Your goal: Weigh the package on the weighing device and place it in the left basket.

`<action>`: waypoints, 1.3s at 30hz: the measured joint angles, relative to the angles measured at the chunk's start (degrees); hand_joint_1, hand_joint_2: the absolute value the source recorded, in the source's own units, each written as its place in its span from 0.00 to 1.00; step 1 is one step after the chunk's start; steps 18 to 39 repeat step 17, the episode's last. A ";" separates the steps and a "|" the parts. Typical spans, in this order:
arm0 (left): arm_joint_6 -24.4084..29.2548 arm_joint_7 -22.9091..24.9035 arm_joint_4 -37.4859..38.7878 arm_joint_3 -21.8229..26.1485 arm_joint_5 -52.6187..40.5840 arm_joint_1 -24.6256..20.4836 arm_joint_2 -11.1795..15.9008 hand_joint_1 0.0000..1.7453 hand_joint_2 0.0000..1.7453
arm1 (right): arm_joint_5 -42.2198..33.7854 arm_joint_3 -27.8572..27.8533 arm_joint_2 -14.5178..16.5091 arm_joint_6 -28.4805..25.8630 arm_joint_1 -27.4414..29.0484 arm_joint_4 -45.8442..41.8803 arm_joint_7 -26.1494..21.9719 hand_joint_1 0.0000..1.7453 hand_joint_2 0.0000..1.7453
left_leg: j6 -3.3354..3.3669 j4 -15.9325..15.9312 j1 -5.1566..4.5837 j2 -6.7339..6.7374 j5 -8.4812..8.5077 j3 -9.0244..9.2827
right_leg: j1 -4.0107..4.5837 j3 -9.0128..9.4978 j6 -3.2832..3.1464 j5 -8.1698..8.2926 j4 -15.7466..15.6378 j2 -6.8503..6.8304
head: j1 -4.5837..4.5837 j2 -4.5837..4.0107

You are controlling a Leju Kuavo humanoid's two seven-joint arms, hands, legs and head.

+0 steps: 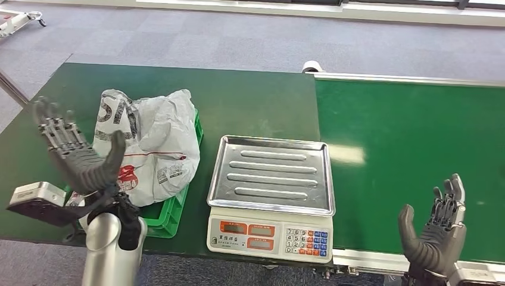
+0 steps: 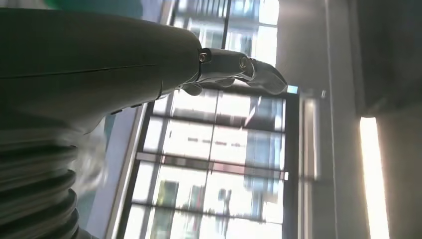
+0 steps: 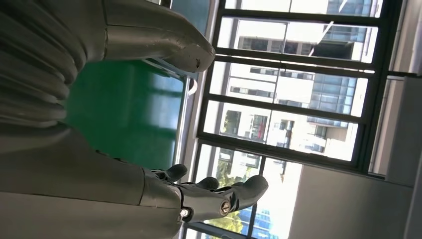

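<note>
I see the scale [image 1: 271,196] nearest, its steel tray bare, on the green table [image 1: 262,101]; grey carpet lies beyond at twelve o'clock. The white package [image 1: 152,143] at nine o'clock hides most of the green basket [image 1: 172,211]. My left hand [image 1: 74,152] and right hand [image 1: 438,235] are raised, fingers spread, holding nothing.

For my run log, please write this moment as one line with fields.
package: in green basket | scale: tray bare | left robot hand: open, raised beside package | right robot hand: open, over belt
</note>
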 joint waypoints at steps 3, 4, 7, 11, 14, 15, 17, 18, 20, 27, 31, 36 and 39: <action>-9.23 5.21 1.37 -5.61 0.78 0.72 0.54 0.00 1.00 | 0.75 1.08 0.01 1.51 -1.01 0.49 0.67 0.00 1.00 | 0.01 0.01 -0.02 0.07 -0.01 0.03 | -0.03 0.00 0.02 0.02 -0.01 0.06 | -0.01 0.00; -12.91 7.77 2.42 -7.50 1.65 0.96 0.61 0.00 1.00 | 1.21 1.62 0.01 1.90 -1.56 0.74 0.81 0.00 1.00 | 0.02 0.01 -0.03 0.07 -0.01 0.03 | -0.03 0.01 0.02 0.02 -0.02 0.06 | -0.01 0.00; -22.07 12.40 7.37 -12.43 4.77 1.26 0.64 0.00 1.00 | 2.70 3.66 0.01 1.93 -3.43 1.52 1.09 0.00 1.00 | 0.02 0.01 -0.03 0.08 0.00 0.04 | -0.03 0.00 0.02 0.05 -0.02 0.06 | -0.01 0.00; -24.91 12.66 13.06 -15.84 5.09 0.59 0.52 0.00 1.00 | 2.86 6.11 -0.04 0.67 -4.98 2.05 1.77 0.00 1.00 | 0.01 0.01 -0.02 0.13 0.00 0.05 | -0.01 -0.04 0.00 0.07 0.00 0.08 | -0.02 0.00; -24.97 11.86 15.77 -16.55 4.64 -0.24 0.50 0.00 1.00 | 2.81 7.20 -0.34 0.34 -5.93 2.55 2.07 0.00 1.00 | 0.00 0.01 -0.01 0.13 0.00 0.03 | 0.00 -0.05 0.00 0.06 0.01 0.08 | -0.01 0.00; -24.90 11.29 16.48 -16.62 4.53 -0.40 0.54 0.00 1.00 | 2.75 7.51 -0.50 0.32 -6.32 2.89 2.12 0.00 1.00 | 0.00 0.00 0.00 0.13 0.00 0.03 | 0.01 -0.06 -0.01 0.06 0.02 0.08 | -0.01 0.00; -24.76 10.36 17.32 -16.64 4.48 -0.50 0.64 0.00 1.00 | 2.65 7.96 -0.70 0.39 -6.96 3.54 2.13 0.00 1.00 | 0.00 0.00 0.00 0.14 0.00 0.03 | 0.01 -0.06 -0.01 0.06 0.03 0.09 | -0.02 0.00; -24.76 10.36 17.32 -16.64 4.48 -0.50 0.64 0.00 1.00 | 2.65 7.96 -0.70 0.39 -6.96 3.54 2.13 0.00 1.00 | 0.00 0.00 0.00 0.14 0.00 0.03 | 0.01 -0.06 -0.01 0.06 0.03 0.09 | -0.02 0.00; -24.76 10.36 17.32 -16.64 4.48 -0.50 0.64 0.00 1.00 | 2.65 7.96 -0.70 0.39 -6.96 3.54 2.13 0.00 1.00 | 0.00 0.00 0.00 0.14 0.00 0.03 | 0.01 -0.06 -0.01 0.06 0.03 0.09 | -0.02 0.00; -24.76 10.36 17.32 -16.64 4.48 -0.50 0.64 0.00 1.00 | 2.65 7.96 -0.70 0.39 -6.96 3.54 2.13 0.00 1.00 | 0.00 0.00 0.00 0.14 0.00 0.03 | 0.01 -0.06 -0.01 0.06 0.03 0.09 | -0.02 0.00; -24.76 10.36 17.32 -16.64 4.48 -0.50 0.64 0.00 1.00 | 2.65 7.96 -0.70 0.39 -6.96 3.54 2.13 0.00 1.00 | 0.00 0.00 0.00 0.14 0.00 0.03 | 0.01 -0.06 -0.01 0.06 0.03 0.09 | -0.02 0.00; -24.76 10.36 17.32 -16.64 4.48 -0.50 0.64 0.00 1.00 | 2.65 7.96 -0.70 0.39 -6.96 3.54 2.13 0.00 1.00 | 0.00 0.00 0.00 0.14 0.00 0.03 | 0.01 -0.06 -0.01 0.06 0.03 0.09 | -0.02 0.00; -24.76 10.36 17.32 -16.64 4.48 -0.50 0.64 0.00 1.00 | 2.65 7.96 -0.70 0.39 -6.96 3.54 2.13 0.00 1.00 | 0.00 0.00 0.00 0.14 0.00 0.03 | 0.01 -0.06 -0.01 0.06 0.03 0.09 | -0.02 0.00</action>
